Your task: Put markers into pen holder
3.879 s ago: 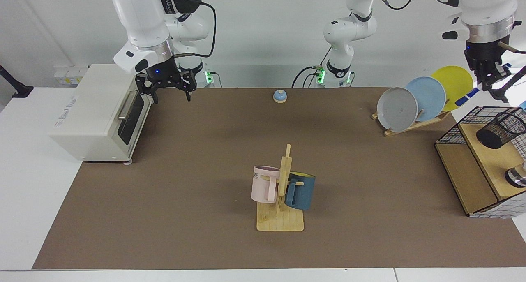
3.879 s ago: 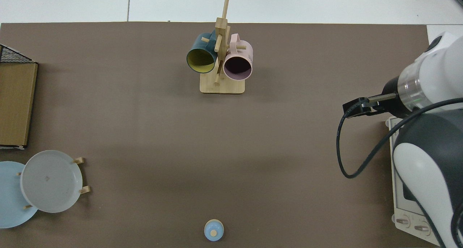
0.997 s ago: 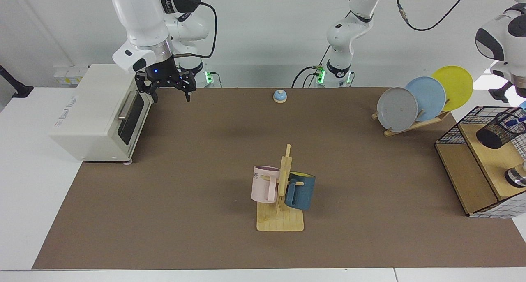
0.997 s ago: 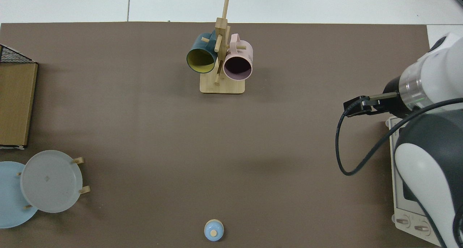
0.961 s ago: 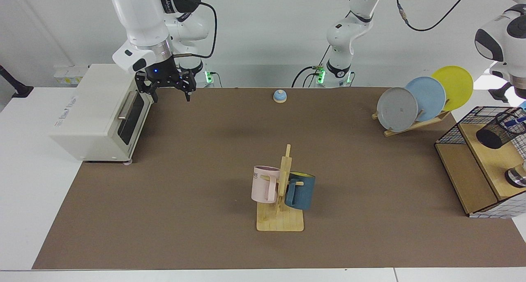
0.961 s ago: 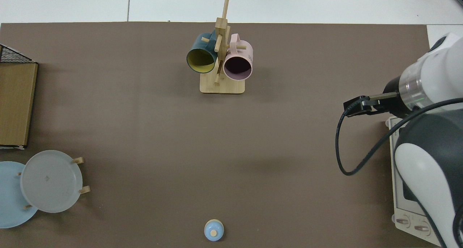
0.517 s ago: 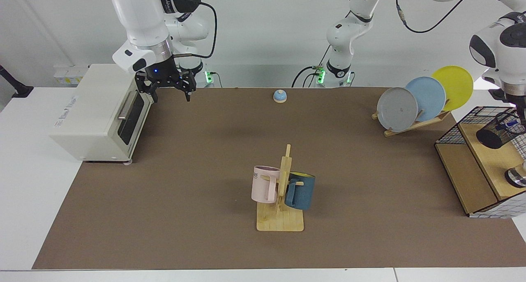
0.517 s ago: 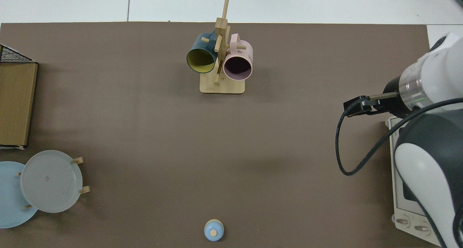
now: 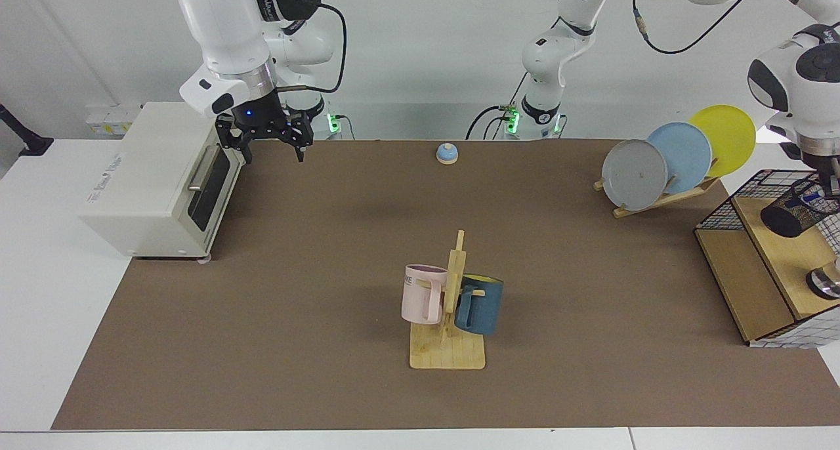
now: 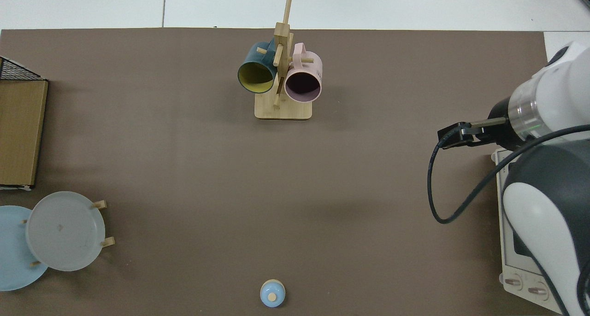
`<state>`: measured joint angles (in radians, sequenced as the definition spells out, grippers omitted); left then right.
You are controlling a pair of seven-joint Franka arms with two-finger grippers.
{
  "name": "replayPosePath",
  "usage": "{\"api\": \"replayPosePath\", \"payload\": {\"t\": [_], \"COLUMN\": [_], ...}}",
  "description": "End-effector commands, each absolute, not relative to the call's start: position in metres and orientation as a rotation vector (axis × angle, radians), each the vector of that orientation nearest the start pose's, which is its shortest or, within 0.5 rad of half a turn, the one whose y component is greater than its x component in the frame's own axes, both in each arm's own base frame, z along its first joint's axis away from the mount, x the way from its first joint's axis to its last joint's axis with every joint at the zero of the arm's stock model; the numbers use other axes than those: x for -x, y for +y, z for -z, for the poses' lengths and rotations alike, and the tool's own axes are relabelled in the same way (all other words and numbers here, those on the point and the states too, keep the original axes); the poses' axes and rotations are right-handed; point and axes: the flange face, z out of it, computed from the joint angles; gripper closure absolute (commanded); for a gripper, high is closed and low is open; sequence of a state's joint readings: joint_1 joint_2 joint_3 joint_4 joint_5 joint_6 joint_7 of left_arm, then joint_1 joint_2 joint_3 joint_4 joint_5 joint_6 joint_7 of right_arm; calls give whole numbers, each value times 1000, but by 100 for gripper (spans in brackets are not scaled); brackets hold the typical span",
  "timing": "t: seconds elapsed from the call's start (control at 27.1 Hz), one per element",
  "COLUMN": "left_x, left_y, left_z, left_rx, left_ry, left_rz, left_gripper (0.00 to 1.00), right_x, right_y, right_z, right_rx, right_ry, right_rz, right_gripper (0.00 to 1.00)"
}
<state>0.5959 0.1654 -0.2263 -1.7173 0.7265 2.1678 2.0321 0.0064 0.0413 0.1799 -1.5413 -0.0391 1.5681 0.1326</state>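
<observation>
The pen holder [image 9: 791, 215], a small black mesh cup, leans on the wooden shelf of a wire basket [image 9: 720, 215] at the facing view's far right. A bit of the marker [image 9: 814, 195], blue and white, shows inside its mouth. My left gripper [image 9: 831, 182] hangs right above that mouth, partly cut off by the picture's edge. My right gripper [image 9: 272, 149] waits open and empty beside the toaster oven [image 9: 151, 181] at the far left. The top view shows only the right arm [image 10: 544, 108]; holder and marker are outside it.
A wooden mug tree [image 9: 449, 306] with a pink and a blue mug stands mid-table. A rack of three plates [image 9: 676, 158] stands just left of the basket. A small blue bell [image 9: 447, 153] sits at the back. A shiny metal round object [image 9: 825, 283] rests on the shelf.
The left arm carried the marker from in front of the yellow plate to the holder, and the marker now sits in the holder's mouth. The wrist moved well across and down. The right arm stayed still.
</observation>
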Motion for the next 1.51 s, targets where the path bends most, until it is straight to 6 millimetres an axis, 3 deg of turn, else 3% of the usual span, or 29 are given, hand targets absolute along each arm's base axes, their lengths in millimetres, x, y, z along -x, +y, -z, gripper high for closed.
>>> {"api": "replayPosePath", "payload": {"t": [0.0, 0.96, 1.18, 1.26, 1.29, 1.48], "left_x": [-577, -577, -577, -576, -576, -575], "left_y": [265, 264, 265, 265, 265, 267], "left_z": [-521, -520, -520, -518, -519, -520], "left_rx": [1435, 1466, 1470, 1484, 1494, 1543], "left_ry": [2157, 2160, 2162, 2158, 2155, 2130], "left_rz": [-616, -587, -591, -585, -573, -550], "left_gripper": [100, 99, 85, 66, 49, 38], "right_x": [-555, -555, -555, -555, -555, -555], "right_y": [97, 97, 97, 96, 97, 96], "right_z": [-618, -618, -618, -618, -618, -618], "right_rx": [3166, 3166, 3166, 3166, 3166, 3166], "right_ry": [-53, -53, -53, -51, -53, -51], "right_rz": [-12, -12, -12, -12, -12, -12], "right_gripper": [0, 0, 0, 0, 0, 0]}}
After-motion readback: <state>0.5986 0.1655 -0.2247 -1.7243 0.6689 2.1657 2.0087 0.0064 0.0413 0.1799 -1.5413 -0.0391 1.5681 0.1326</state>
